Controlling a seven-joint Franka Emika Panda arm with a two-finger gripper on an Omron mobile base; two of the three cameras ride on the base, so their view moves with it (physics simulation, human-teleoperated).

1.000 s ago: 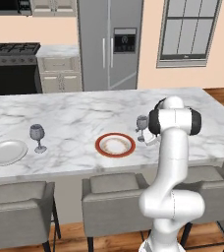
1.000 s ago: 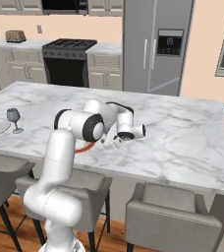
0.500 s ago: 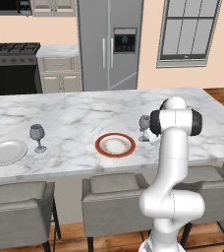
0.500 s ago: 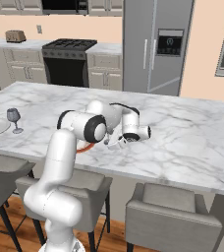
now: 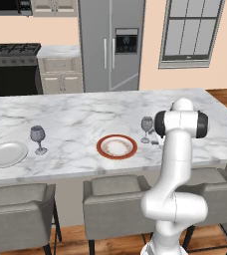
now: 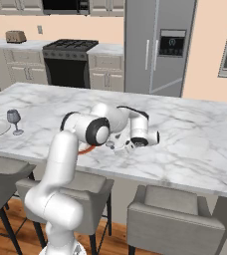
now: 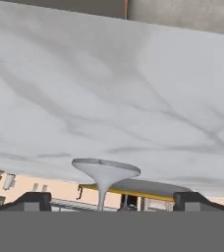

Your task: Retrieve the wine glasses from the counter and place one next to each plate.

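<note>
Fingers have spread wide since before, end effector (image 7: pixel 104 204) now apart around the wine glass (image 5: pixel 147 127) stem, gripping nothing.

Upright wine glasses (image 5: pixel 38 139) beside plates (image 5: pixel 6 154)

The arm (image 5: pixel 177 164) is glossy white, built of rounded tube sections with dark bands at its joints; behind the small dark fingers (image 7: pixel 33 199) sits a white, black-trimmed hand.

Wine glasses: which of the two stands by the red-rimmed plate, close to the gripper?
The right-hand wine glass, beside the red-rimmed plate with the open gripper close by. The other glass stands far left by the plain pale plate.
</note>
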